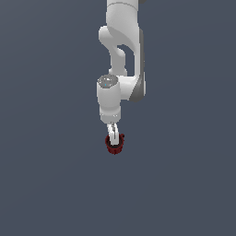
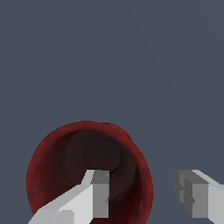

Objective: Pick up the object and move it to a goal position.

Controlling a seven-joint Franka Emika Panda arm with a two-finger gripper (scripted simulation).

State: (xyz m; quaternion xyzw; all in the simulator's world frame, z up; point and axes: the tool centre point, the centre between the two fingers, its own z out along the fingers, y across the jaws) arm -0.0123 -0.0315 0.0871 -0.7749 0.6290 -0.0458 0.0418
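The object, a small dark red cup (image 1: 114, 146), stands upright under the white arm in the exterior view. In the wrist view I look straight down into the cup's (image 2: 65, 157) open mouth and see its dark bottom. My gripper (image 1: 114, 134) is lowered onto the cup's rim. My gripper (image 2: 142, 194) is open. One finger (image 2: 98, 197) reaches inside the mouth, the other finger (image 2: 197, 197) stands outside the wall. The wall on that side lies between them with a gap to each pad.
A plain dark grey-blue surface (image 1: 50, 175) lies all around the cup. The white arm (image 1: 123, 41) rises above the gripper toward the top of the exterior view. Nothing else shows.
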